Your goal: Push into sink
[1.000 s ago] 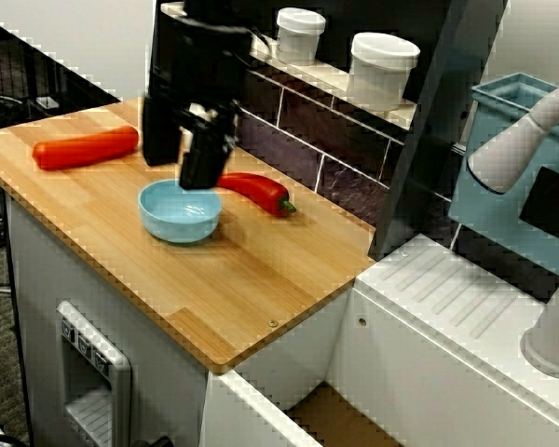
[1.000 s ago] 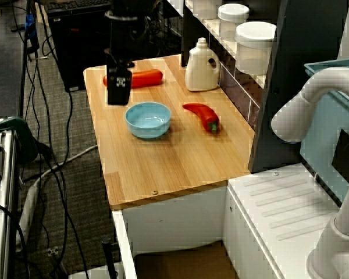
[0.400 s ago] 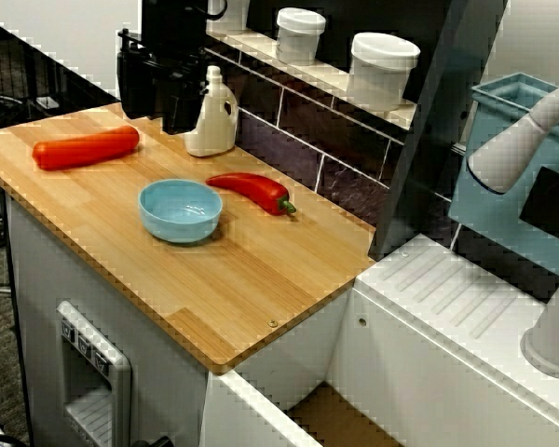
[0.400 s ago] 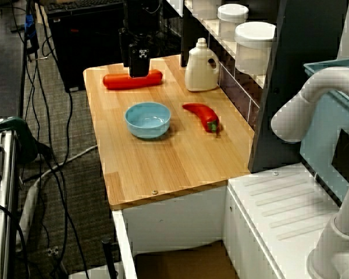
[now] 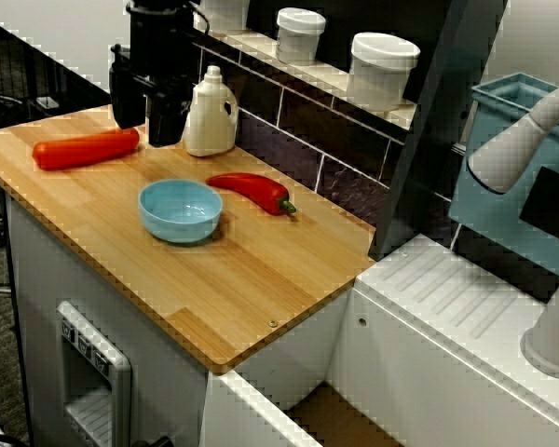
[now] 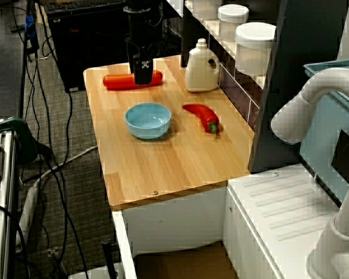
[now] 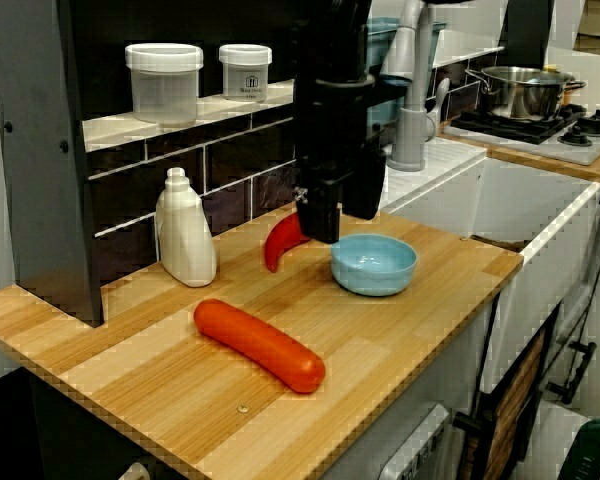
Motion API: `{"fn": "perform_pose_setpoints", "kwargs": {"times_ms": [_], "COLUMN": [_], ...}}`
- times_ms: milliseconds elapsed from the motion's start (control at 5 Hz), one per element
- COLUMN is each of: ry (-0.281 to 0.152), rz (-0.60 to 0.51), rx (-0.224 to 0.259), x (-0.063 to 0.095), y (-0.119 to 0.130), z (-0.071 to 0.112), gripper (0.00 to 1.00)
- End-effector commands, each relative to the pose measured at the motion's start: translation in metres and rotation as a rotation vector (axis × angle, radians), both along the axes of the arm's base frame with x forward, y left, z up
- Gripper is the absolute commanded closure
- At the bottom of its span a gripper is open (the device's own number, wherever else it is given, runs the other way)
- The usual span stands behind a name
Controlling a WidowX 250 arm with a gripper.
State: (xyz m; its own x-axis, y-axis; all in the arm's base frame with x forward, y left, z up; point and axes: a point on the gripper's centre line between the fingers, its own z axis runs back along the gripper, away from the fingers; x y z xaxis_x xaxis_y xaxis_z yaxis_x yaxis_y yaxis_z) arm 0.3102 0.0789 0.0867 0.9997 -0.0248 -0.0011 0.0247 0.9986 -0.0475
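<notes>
My black gripper (image 5: 147, 128) (image 6: 142, 77) (image 7: 340, 226) hangs low over the back left of the wooden counter (image 5: 233, 289), open, with nothing between its fingers. It is above the gap between a long orange-red sausage (image 5: 82, 149) (image 6: 123, 81) (image 7: 260, 343) and a light blue bowl, clear of a white bottle (image 5: 211, 116) (image 6: 201, 68) (image 7: 184, 232). The bowl (image 5: 180, 209) (image 6: 148, 119) (image 7: 374, 263) and a red pepper (image 5: 253, 191) (image 6: 203, 116) (image 7: 280, 242) lie mid-counter. The sink (image 5: 328, 410) (image 6: 180, 260) (image 7: 545, 225) opens past the counter's end.
A ribbed white drainboard (image 5: 447, 298) (image 6: 285, 203) and a grey faucet (image 5: 517, 140) (image 6: 305, 107) stand beside the sink. A teal bin (image 5: 489, 191) sits behind the faucet. White jars (image 5: 382, 67) line the shelf above the tiled wall. A pot (image 7: 525, 90) stands on the stove.
The gripper has left its place above the blue bowl, travelled to the back left toward the sausage and bottle, and come down a little. The objects have not moved.
</notes>
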Motion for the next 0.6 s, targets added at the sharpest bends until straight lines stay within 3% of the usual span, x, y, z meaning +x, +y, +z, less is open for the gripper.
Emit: {"fn": "perform_pose_setpoints", "kwargs": {"times_ms": [0, 400], "ry": [-0.002, 0.028], "rz": [-0.112, -0.16], "rx": [-0.007, -0.001], "x": [0.0103, 0.0147], "y": [0.0282, 0.0338], "z": [-0.0138, -0.0135], "gripper": [0.0, 1.0]}}
